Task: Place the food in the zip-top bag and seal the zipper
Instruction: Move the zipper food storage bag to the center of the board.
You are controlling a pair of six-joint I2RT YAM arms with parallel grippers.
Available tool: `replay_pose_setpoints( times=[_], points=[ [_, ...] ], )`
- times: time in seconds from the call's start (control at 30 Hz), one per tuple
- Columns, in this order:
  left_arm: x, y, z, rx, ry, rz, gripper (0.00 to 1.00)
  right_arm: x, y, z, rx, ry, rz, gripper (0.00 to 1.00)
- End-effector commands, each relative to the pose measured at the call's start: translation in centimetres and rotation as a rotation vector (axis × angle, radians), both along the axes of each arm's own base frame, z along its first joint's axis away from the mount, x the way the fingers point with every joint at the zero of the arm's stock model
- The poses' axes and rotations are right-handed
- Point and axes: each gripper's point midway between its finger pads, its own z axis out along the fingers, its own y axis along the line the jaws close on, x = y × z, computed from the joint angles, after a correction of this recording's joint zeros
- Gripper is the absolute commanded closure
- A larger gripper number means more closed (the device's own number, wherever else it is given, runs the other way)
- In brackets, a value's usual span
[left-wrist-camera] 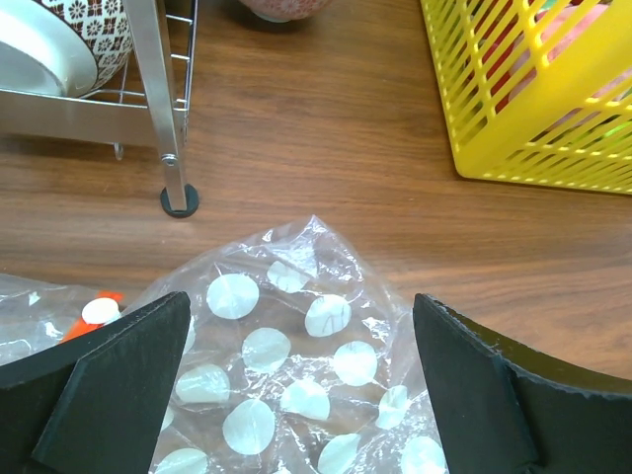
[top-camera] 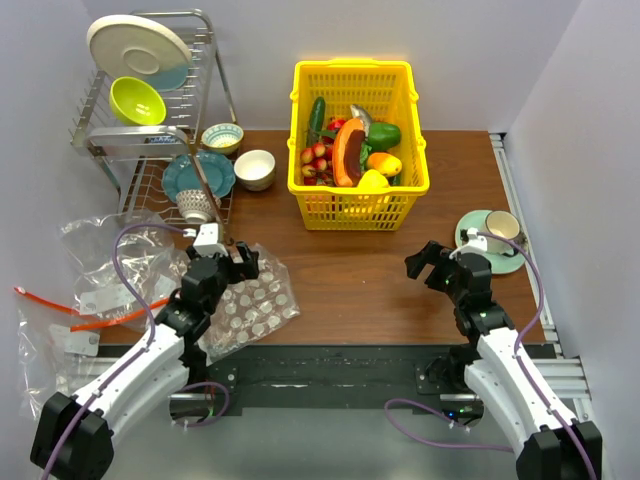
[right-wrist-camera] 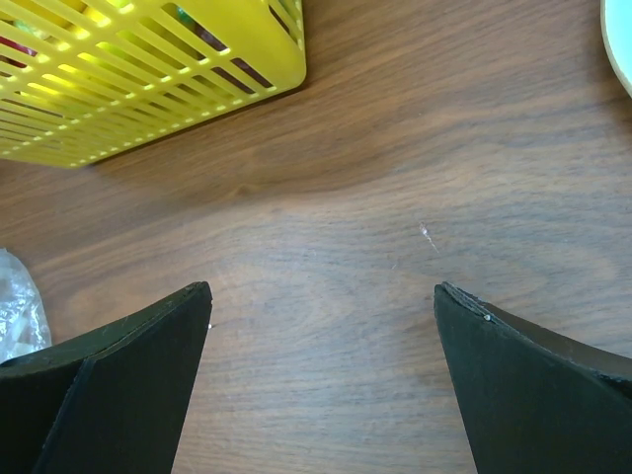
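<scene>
Clear plastic printed with whitish dots, the zip-top bag [top-camera: 255, 305] lies crumpled on the wooden surface [top-camera: 350, 280], toward its front left. The food [top-camera: 350, 150] sits piled in the yellow basket [top-camera: 412, 185] at the back, well apart from the bag. Only the top view shows the food clearly; the wrist views catch just bits of it through the basket's slatted wall. The left wrist view gives the bag's dots and creases close up, with a dish rack leg [left-wrist-camera: 168, 118] beyond.

The left hand [top-camera: 240, 262] hangs over the bag's far edge, jaws spread wide, gripping nothing. No fingertip touches the plastic. The right hand [top-camera: 432, 268] is likewise spread wide over bare wood, holding nothing, near a cup and saucer [top-camera: 497, 235].
</scene>
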Motion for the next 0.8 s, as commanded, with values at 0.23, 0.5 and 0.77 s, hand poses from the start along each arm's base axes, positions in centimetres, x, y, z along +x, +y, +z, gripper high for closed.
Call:
replay_pose_setpoints(
  times=[0.23,0.5,0.77],
  points=[
    [0.7,-0.1,1.8,-0.034,-0.054,0.021,0.00,0.9,1.2,2.1,0.002,-0.021,0.073,0.02],
    [0.6,-0.1,1.9,-0.036,-0.058,0.023,0.00,1.2,6.0,6.3,-0.039,-0.021,0.240,0.01],
    [0.6,0.1,1.9,-0.036,-0.059,0.028,0.00,-1.5,15.8,6.1,-0.091,0.024,0.508,0.15]
  ],
)
